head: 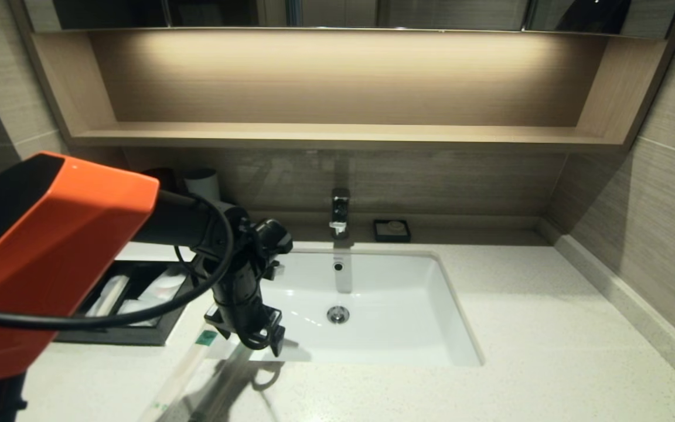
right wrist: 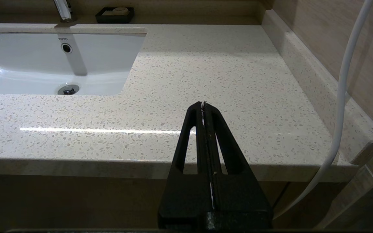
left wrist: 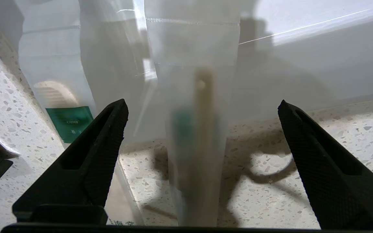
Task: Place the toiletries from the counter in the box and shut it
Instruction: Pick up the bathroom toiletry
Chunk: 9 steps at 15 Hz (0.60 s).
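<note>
My left gripper points down over the counter at the sink's front left corner, open wide. Between its fingers a toiletry in a translucent wrapper, with a beige stick and a green label, lies lengthwise and touches neither finger. A second wrapped toiletry, a comb with a green label, lies beside it on the box's side. The black box sits left of the sink with white packets inside. My right gripper is shut and empty by the counter's front right edge.
The white sink lies right of the left gripper, with the tap and a black soap dish behind it. Black and white cups stand behind the box. A wooden shelf runs above.
</note>
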Available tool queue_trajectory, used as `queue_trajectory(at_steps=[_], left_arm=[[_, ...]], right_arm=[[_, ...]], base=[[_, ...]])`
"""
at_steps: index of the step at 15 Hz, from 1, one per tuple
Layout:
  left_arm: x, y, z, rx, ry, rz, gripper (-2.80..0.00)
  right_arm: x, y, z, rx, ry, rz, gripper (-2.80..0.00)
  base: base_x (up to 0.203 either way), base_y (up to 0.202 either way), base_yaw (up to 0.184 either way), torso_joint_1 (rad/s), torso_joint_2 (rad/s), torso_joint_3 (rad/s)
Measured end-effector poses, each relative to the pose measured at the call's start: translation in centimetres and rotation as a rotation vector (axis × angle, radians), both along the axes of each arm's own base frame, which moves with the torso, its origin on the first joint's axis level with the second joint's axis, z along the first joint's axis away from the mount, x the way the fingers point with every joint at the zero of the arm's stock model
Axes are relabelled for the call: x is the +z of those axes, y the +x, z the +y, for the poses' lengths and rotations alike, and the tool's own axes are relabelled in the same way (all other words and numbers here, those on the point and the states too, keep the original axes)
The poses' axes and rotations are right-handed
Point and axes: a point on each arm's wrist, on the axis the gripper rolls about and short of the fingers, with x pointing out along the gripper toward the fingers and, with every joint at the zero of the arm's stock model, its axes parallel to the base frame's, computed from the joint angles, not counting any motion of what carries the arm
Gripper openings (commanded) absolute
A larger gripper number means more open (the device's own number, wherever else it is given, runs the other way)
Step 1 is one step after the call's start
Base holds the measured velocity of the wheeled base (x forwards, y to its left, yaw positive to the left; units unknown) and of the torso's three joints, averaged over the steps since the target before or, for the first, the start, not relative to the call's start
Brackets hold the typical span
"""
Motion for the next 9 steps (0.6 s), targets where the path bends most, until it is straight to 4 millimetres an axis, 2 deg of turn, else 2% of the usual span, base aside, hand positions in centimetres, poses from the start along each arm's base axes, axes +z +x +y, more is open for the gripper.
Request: queue_trajectory(at_steps=[9], left_arm=[[-0.24, 0.0, 0.16, 0.006, 0.004, 0.01, 0.0]], right_arm=[[0.0, 0.0, 0.0, 0.0, 0.001, 0.0, -2.8]], base=[[0.0, 0.0, 0.0, 0.0, 0.0, 0.0]])
